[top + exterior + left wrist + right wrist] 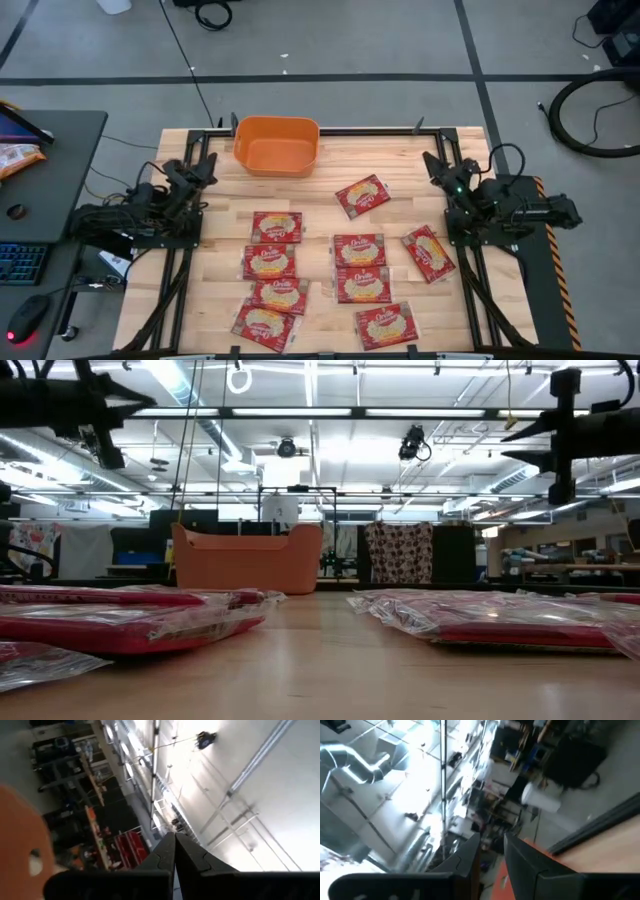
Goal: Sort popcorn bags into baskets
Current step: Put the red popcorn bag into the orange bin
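Note:
Several red popcorn bags (359,250) with cream centres lie flat on the wooden table, in two loose columns toward its near half; one bag (362,196) lies alone nearer the middle. The orange tub (276,145) stands at the far edge, left of centre, and it looks empty in the high view. My left gripper (207,160) is moving at the table's left edge, raised and shut (175,845), beside the tub. My right gripper (432,160) is moving at the right edge, raised, its fingers a narrow gap apart (492,842). Neither holds anything.
In the low view the bags (120,622) lie low in the foreground, with the tub (247,558) behind them. A side desk (50,170) with a keyboard, a mouse and an orange snack bag (18,157) stands left of the table. Bare wood lies between the tub and the bags.

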